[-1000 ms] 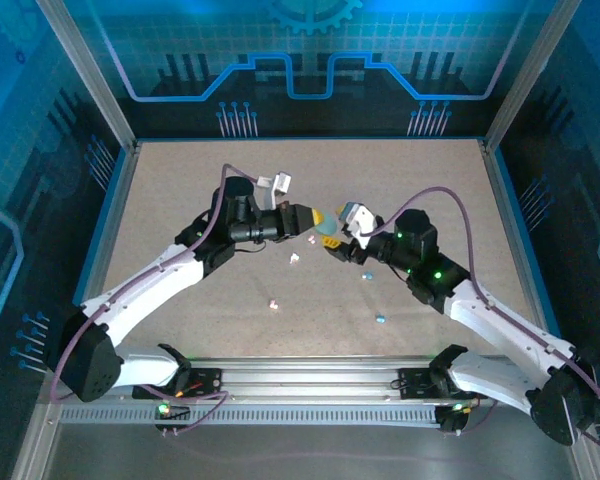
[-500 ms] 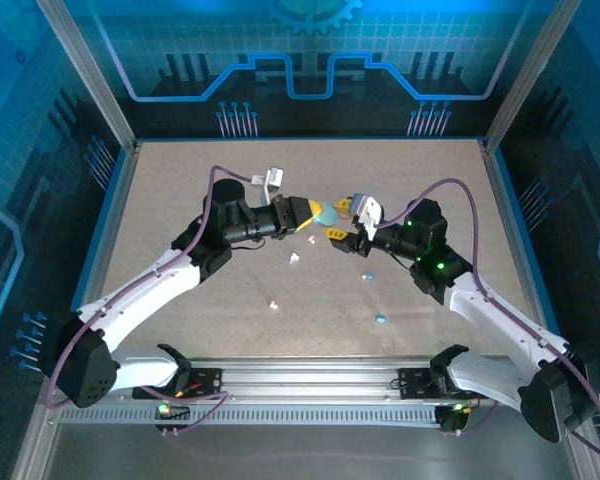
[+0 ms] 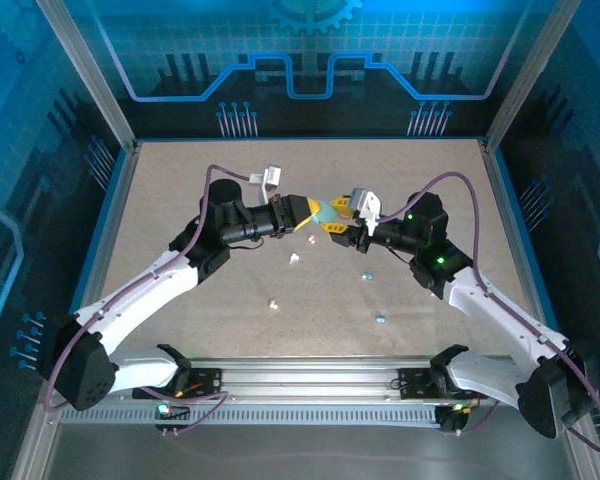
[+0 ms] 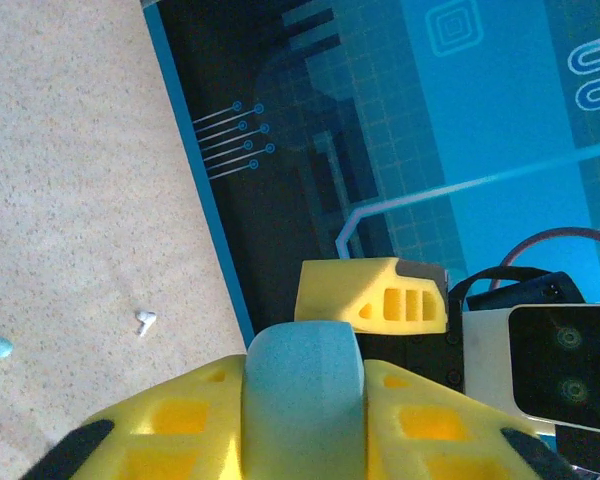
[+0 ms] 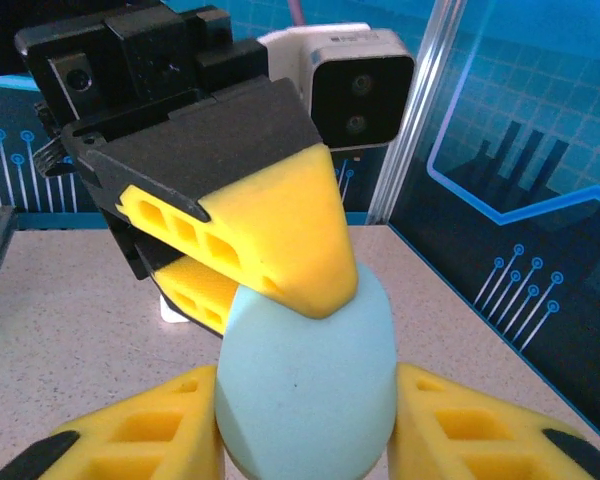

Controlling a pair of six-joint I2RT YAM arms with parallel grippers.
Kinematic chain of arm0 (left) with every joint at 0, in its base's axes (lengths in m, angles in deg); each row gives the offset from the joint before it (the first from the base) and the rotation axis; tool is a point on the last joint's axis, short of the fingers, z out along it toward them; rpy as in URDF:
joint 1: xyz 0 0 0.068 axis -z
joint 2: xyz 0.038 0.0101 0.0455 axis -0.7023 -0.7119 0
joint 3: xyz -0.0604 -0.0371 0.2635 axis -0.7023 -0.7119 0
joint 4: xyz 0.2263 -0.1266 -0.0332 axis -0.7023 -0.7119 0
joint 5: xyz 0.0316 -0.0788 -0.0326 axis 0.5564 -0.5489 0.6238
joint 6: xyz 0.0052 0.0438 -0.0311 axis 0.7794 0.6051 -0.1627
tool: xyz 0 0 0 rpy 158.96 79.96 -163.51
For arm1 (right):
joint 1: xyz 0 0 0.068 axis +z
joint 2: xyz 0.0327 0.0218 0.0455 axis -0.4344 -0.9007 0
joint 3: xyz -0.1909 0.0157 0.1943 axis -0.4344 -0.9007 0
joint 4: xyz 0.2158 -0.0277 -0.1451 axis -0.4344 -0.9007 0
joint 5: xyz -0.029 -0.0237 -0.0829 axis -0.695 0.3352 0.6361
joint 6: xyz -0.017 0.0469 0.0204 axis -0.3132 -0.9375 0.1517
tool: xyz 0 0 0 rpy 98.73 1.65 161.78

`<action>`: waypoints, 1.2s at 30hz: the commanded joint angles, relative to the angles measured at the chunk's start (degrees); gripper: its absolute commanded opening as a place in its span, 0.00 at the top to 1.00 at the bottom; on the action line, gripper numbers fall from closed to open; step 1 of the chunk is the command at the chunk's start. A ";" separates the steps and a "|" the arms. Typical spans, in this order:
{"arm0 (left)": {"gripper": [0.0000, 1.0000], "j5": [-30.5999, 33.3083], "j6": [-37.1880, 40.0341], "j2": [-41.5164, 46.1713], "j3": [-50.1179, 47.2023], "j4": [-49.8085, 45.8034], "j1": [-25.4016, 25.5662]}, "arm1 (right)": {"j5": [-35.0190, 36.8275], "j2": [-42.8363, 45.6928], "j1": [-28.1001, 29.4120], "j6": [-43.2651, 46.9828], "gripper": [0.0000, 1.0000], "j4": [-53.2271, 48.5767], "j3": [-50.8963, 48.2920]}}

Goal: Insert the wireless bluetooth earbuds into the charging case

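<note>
Pale teal charging case (image 3: 325,209) up off the bench (image 3: 170,170), about mid-width and a bit toward the far edge, caught between both tools. Left gripper (image 3: 318,213) on it from the left side: yellow fingers (image 4: 170,420) pressed onto both flanks of the case in the left wrist view, so pinching it. Right gripper (image 3: 335,226) on it from the right side: fingers (image 5: 130,430) snug against both sides of the case in the right wrist view, looks like a pinch too, with one left-gripper finger lapped over the case top. Earbuds all loose on the bench, on the near-edge side of the case, none touching a gripper or the case. White earbud (image 3: 294,260) closest to the case, just toward the near edge. Second white earbud (image 3: 273,304) further toward the near edge, left of centre. Pale blue earbud (image 3: 368,275) right of centre. Second pale blue earbud (image 3: 380,319) nearest the near edge on that side. Third white one close to the first, the others well apart from each other.
</note>
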 commanded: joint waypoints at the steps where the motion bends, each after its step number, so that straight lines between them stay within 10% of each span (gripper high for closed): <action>1: 0.66 -1.82 5.19 3.07 0.00 0.92 0.18 | -4.96 -0.32 -2.17 -1.70 0.62 -2.91 3.14; 7: 0.39 -3.16 30.00 7.50 -1.03 -2.38 0.13 | -17.07 -3.46 -3.89 -5.13 0.62 -13.68 10.50; 14: 0.33 -4.96 55.23 12.47 -7.52 0.67 0.18 | -28.00 -6.15 -4.52 -5.64 0.62 -21.37 17.10; 36: 0.39 -10.80 56.10 8.42 -5.59 5.89 0.79 | -28.98 -8.71 -3.06 -6.10 0.61 -22.66 20.36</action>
